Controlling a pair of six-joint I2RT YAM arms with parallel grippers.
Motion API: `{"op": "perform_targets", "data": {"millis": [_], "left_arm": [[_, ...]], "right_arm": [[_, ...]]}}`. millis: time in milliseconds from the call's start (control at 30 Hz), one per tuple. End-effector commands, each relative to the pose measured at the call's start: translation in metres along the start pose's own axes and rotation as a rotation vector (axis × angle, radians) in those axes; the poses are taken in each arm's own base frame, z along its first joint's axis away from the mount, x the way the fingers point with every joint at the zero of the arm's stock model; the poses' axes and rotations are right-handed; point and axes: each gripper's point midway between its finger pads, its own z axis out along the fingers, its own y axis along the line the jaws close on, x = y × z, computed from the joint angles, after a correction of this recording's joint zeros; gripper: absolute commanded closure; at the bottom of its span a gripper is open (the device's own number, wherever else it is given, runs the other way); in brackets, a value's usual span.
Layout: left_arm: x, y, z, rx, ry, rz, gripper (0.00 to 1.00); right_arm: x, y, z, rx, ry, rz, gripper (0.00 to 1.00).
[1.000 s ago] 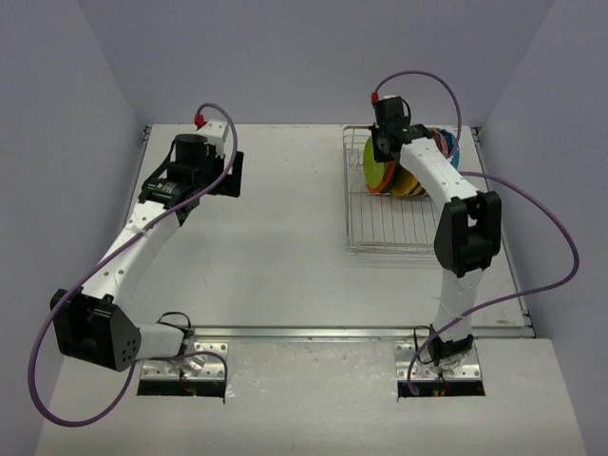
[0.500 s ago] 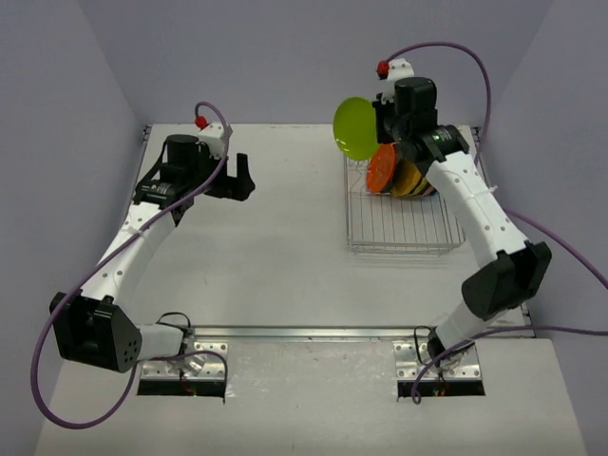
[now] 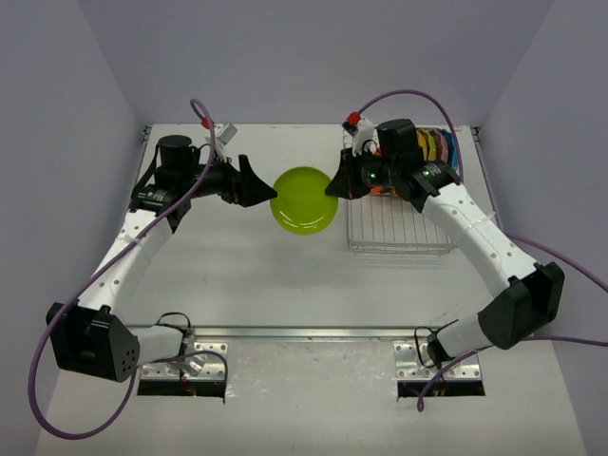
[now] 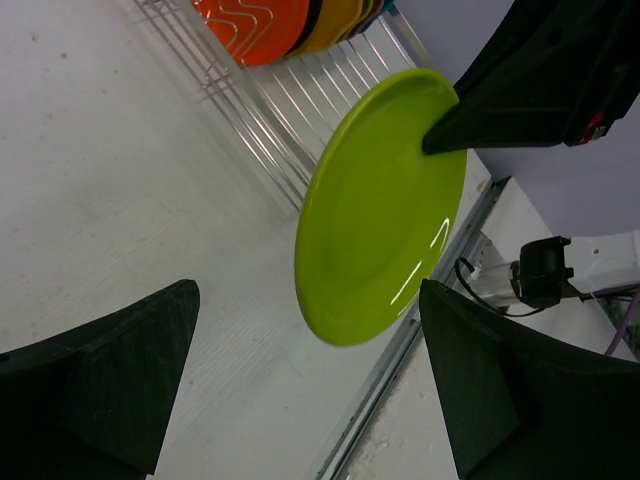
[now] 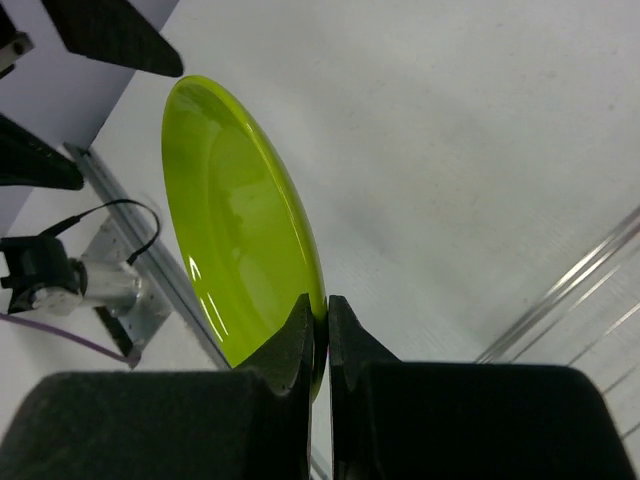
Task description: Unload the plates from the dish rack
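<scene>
My right gripper (image 3: 332, 185) is shut on the rim of the lime green plate (image 3: 304, 200) and holds it above the table, left of the dish rack (image 3: 399, 223). The pinch on the rim shows in the right wrist view (image 5: 326, 305), with the plate (image 5: 245, 230) at a slant. My left gripper (image 3: 255, 182) is open, its fingers (image 4: 110, 370) wide apart, just left of the green plate (image 4: 385, 200) and not touching it. Orange, yellow, pink and blue plates (image 3: 435, 147) stand upright at the rack's far end (image 4: 270, 25).
The table's front metal rail (image 3: 332, 332) runs along the near edge. Purple cables loop off both arms. The rack's near half is bare wire grid (image 3: 394, 228).
My right gripper lifted the green plate out of the rack and carried it left and down over the table. My left gripper swung right toward it, open.
</scene>
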Motion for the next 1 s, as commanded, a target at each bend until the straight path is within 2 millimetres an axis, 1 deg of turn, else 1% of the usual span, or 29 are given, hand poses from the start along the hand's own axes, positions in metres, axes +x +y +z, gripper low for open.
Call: {"op": "perform_targets", "data": {"millis": [0, 67, 167, 200, 267, 333, 400, 433, 533, 600, 633, 667, 700, 733, 800, 833, 867, 900, 933, 967], "left_arm": [[-0.019, -0.015, 0.003, 0.069, -0.034, 0.032, 0.15], [-0.015, -0.010, 0.007, 0.064, -0.021, 0.020, 0.21], [-0.012, -0.007, 0.010, 0.066, -0.009, 0.012, 0.29], [-0.011, -0.007, 0.010, 0.069, -0.005, 0.011, 0.35], [-0.007, -0.005, 0.013, 0.080, 0.010, 0.004, 0.50], [-0.004, -0.006, 0.014, 0.094, 0.023, 0.007, 0.62], [-0.001, -0.004, 0.015, 0.099, 0.034, 0.004, 0.66], [0.000, -0.003, 0.015, 0.099, 0.037, 0.004, 0.71], [0.004, -0.001, 0.016, 0.099, 0.045, 0.012, 0.84], [0.007, -0.001, 0.016, 0.105, 0.059, 0.009, 0.98], [0.009, 0.000, 0.017, 0.103, 0.064, 0.007, 1.00], [0.009, 0.001, 0.017, 0.097, 0.068, 0.005, 1.00], [0.009, 0.004, 0.017, 0.089, 0.069, 0.002, 1.00], [0.008, 0.009, 0.016, 0.073, 0.071, -0.008, 1.00], [0.003, 0.028, 0.012, 0.029, 0.065, -0.044, 1.00], [-0.003, 0.046, 0.007, -0.013, 0.053, -0.079, 1.00], [-0.008, 0.071, 0.000, -0.071, 0.037, -0.124, 1.00], [-0.013, 0.102, -0.009, -0.143, 0.018, -0.176, 1.00], [-0.016, 0.131, -0.019, -0.210, 0.001, -0.225, 1.00], [-0.020, 0.158, -0.029, -0.271, -0.016, -0.270, 1.00]], "right_arm": [[-0.021, 0.032, -0.005, -0.131, -0.066, -0.022, 1.00], [-0.020, 0.038, -0.005, -0.157, -0.059, -0.018, 1.00], [-0.018, 0.041, -0.003, -0.172, -0.051, -0.010, 1.00], [-0.019, 0.041, -0.002, -0.173, -0.050, -0.009, 1.00], [-0.018, 0.041, 0.000, -0.178, -0.044, -0.004, 1.00], [-0.018, 0.040, 0.003, -0.176, -0.039, 0.003, 1.00], [-0.020, 0.040, 0.003, -0.175, -0.042, 0.007, 1.00], [-0.020, 0.040, 0.004, -0.173, -0.040, 0.010, 1.00], [-0.022, 0.037, 0.007, -0.160, -0.043, 0.018, 1.00], [-0.023, 0.035, 0.009, -0.152, -0.045, 0.023, 1.00], [-0.024, 0.034, 0.009, -0.146, -0.047, 0.028, 0.97], [-0.023, 0.033, 0.010, -0.142, -0.045, 0.033, 0.92], [-0.024, 0.032, 0.011, -0.138, -0.045, 0.035, 0.84], [-0.024, 0.029, 0.012, -0.123, -0.044, 0.040, 0.68], [-0.025, 0.023, 0.012, -0.084, -0.051, 0.039, 0.33], [-0.026, 0.017, 0.012, -0.049, -0.057, 0.037, 0.19], [-0.026, 0.009, 0.011, -0.008, -0.065, 0.037, 0.09], [-0.028, 0.001, 0.009, 0.033, -0.076, 0.036, 0.04], [-0.029, -0.006, 0.006, 0.062, -0.083, 0.038, 0.02], [-0.029, -0.012, 0.004, 0.081, -0.086, 0.043, 0.01]]}}
